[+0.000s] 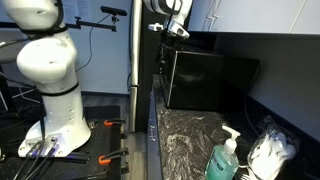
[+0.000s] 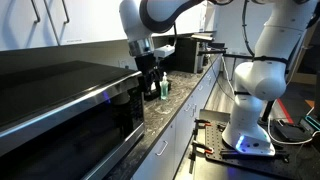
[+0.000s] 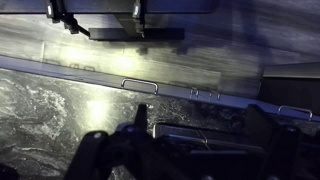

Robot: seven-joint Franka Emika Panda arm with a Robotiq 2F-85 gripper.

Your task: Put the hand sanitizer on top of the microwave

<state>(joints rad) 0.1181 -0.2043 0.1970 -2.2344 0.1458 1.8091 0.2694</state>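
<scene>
"Hand sanitizer [image 1: 223, 158] is what we are going after, so are we holding it in the claw [image 2: 150, 72]?"

"No, we are carrying nothing. The claw is hanging high, about level with the top of the microwave [image 1: 205, 78] and near its end, fingers pointing down. Those fingers are wide apart."

"Where is it standing, then?"

"It is standing upright on the counter [image 1: 185, 135], out past the microwave's end and well apart from it, pump on top."

"How are we doing this step well?"

"We are judging that we should be moving away from the microwave first, then coming straight down over the pump with the fingers wide, closing on the body below the neck so nothing is tipping. After that we should be lifting well clear, since the microwave's top is sitting high."

"And the count?"

"We are counting one hand sanitizer, one microwave, one claw on one arm [image 2: 265, 50], and one white crumpled bundle [image 1: 272, 152] lying just beside the hand sanitizer, on that same stretch of counter away from the microwave."
</scene>
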